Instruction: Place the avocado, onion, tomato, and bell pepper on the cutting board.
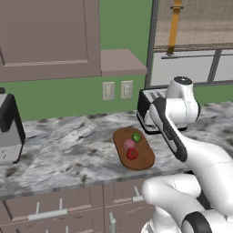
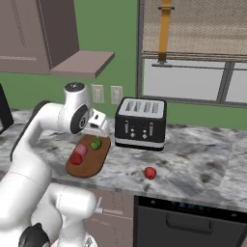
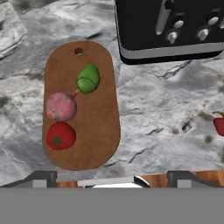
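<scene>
Three of the four pieces already lay on the cutting board [image 3: 98,131]: the avocado [image 3: 88,78] nearest the hanging hole, the onion [image 3: 61,106] in the middle and just beside it, and the tomato [image 3: 61,135] toward the near end, the last two ranged along one long edge. The bell pepper [image 2: 150,173] was the odd one out, sitting on the marble bench [image 1: 68,145] well apart from the board, out in front of the black toaster [image 2: 140,124] and on its far side from the board. From the wrist camera it showed as a red shape cut off at the frame's edge.

The pincer [image 2: 99,126] hung above the board with its jaws spread wide and nothing between them.

To my eye the job in hand was fetching that pepper. Doing it well would mean lifting clear of the three fruits before swinging across, passing in front of the toaster and not over its corner, and coming straight down on the pepper with the jaws wide, since a small round thing will roll if nudged from one side. For the return, the bare strip of board beside the row looked the safest spot; setting it down gently there would avoid knocking the onion or tomato off the edge
</scene>
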